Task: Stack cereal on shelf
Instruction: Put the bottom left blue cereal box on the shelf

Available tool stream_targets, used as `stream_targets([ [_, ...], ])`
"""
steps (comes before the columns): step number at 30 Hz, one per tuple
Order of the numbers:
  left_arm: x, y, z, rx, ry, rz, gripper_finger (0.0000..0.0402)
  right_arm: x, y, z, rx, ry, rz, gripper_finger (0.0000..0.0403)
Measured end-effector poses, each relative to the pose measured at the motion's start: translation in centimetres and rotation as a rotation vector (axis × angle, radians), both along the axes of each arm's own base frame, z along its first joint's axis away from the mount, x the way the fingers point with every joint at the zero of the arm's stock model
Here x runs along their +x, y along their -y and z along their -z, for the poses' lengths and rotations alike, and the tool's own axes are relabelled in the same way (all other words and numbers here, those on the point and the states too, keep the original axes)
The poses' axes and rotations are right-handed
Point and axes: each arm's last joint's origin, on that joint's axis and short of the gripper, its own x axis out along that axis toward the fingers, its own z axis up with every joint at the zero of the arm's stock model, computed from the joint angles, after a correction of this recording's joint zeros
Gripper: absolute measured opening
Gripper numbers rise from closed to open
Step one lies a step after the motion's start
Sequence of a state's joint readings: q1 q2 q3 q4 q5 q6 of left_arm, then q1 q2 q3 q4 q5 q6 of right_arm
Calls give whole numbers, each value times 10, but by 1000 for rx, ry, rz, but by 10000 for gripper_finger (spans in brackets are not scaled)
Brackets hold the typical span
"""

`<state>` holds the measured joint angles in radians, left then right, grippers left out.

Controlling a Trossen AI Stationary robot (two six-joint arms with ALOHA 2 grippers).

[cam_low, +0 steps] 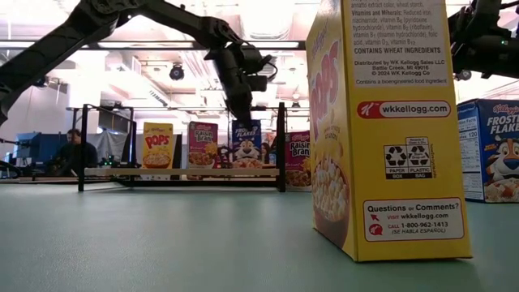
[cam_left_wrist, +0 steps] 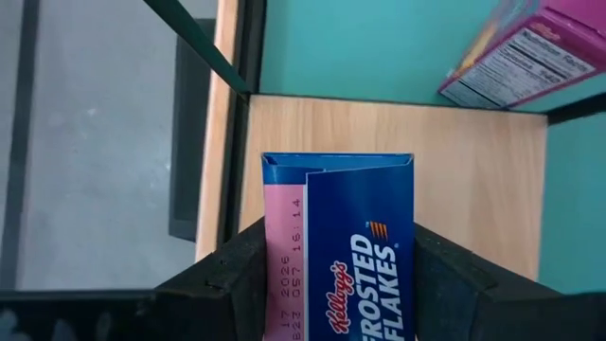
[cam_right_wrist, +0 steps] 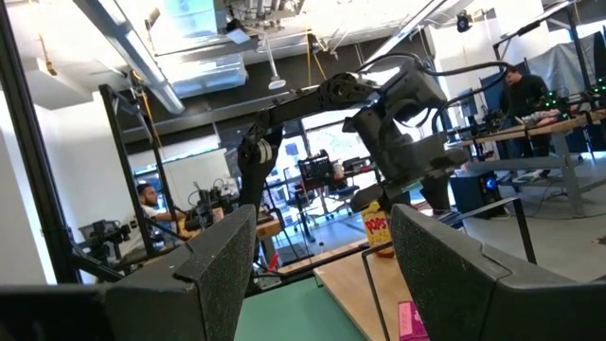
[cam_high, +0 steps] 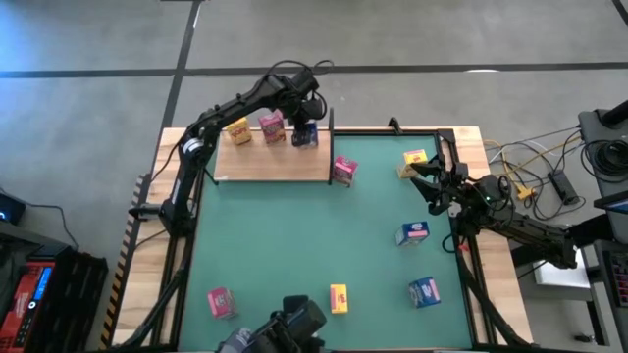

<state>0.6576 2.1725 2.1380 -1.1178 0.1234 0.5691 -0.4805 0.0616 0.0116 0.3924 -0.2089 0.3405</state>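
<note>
Three cereal boxes stand upright on the shelf (cam_high: 275, 165): yellow (cam_high: 237, 130), pink (cam_high: 272, 126) and blue (cam_high: 305, 135). My left gripper (cam_high: 306, 123) reaches down over the blue box (cam_left_wrist: 360, 246) at the shelf's right end and is shut on it. A pink box (cam_high: 343, 171) sits on the green mat just off the shelf's right corner. My right gripper (cam_high: 427, 181) waits open at the table's right edge with nothing between its fingers (cam_right_wrist: 322, 256), beside a yellow box (cam_high: 414, 162). My left gripper pinches the blue box between its two fingers, one on each of two opposite sides near the top end (cam_left_wrist: 270, 256). The fingers (cam_left_wrist: 227, 275) come from above, slanting steeply down. The box stands upright with its bottom on the shelf board (cam_low: 246, 168).
More boxes lie on the mat: blue (cam_high: 413, 232), blue (cam_high: 424, 291), yellow (cam_high: 339, 297), pink (cam_high: 221, 301). Black uprights (cam_low: 281, 146) frame the shelf ends. Cables and gear lie past the table's right edge (cam_high: 549, 176). A person sits in the room behind (cam_low: 75, 150).
</note>
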Motion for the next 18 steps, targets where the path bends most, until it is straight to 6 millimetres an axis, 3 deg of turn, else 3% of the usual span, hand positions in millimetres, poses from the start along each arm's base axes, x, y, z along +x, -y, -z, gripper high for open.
stream_targets([
  [12, -2, -9, 0, 19, 35, 16, 178, 0, 0, 0, 0, 0, 0, 235],
  [18, -4, -10, 2, 3, 32, -2, 201, 0, 0, 0, 0, 0, 0, 235],
])
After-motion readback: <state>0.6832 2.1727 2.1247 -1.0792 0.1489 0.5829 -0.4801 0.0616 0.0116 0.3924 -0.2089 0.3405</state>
